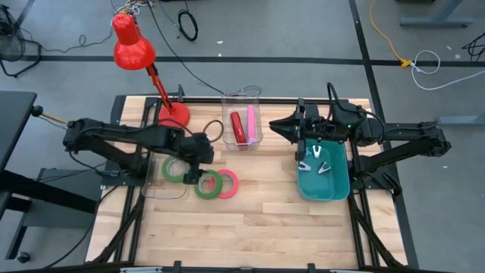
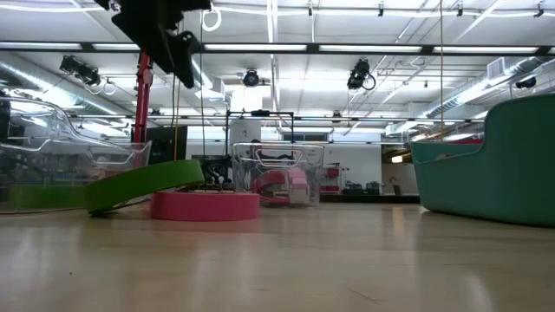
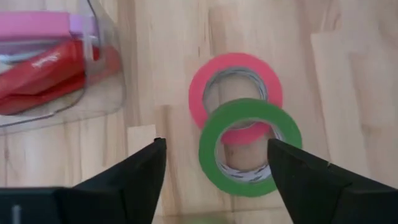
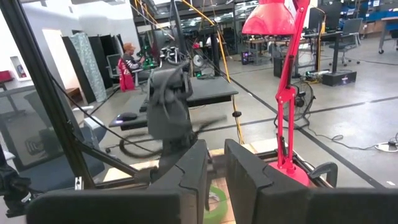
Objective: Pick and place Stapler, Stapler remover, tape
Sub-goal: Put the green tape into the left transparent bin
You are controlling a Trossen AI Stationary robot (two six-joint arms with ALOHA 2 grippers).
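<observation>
A green tape ring (image 3: 249, 146) leans with one side on a pink-red tape ring (image 3: 235, 93) that lies flat on the wooden table; the low view shows the green ring (image 2: 139, 184) tilted on the pink one (image 2: 205, 204). A second green tape ring (image 1: 176, 168) lies in a clear tray (image 1: 155, 186) at the left. My left gripper (image 3: 217, 168) hangs open above the leaning green ring, clear of it. Red and pink staplers (image 1: 242, 125) lie in a clear box. Stapler removers (image 1: 318, 161) lie in a teal bin (image 1: 337, 189). My right gripper (image 4: 216, 171) waits over the teal bin's far end, held level, shut and holding nothing.
A red desk lamp (image 1: 136, 49) stands at the table's far left corner. The clear box (image 1: 242, 140) sits at the far middle, and the teal bin stands at the right. Bare wood (image 1: 250, 220) lies between the tapes and the near edge.
</observation>
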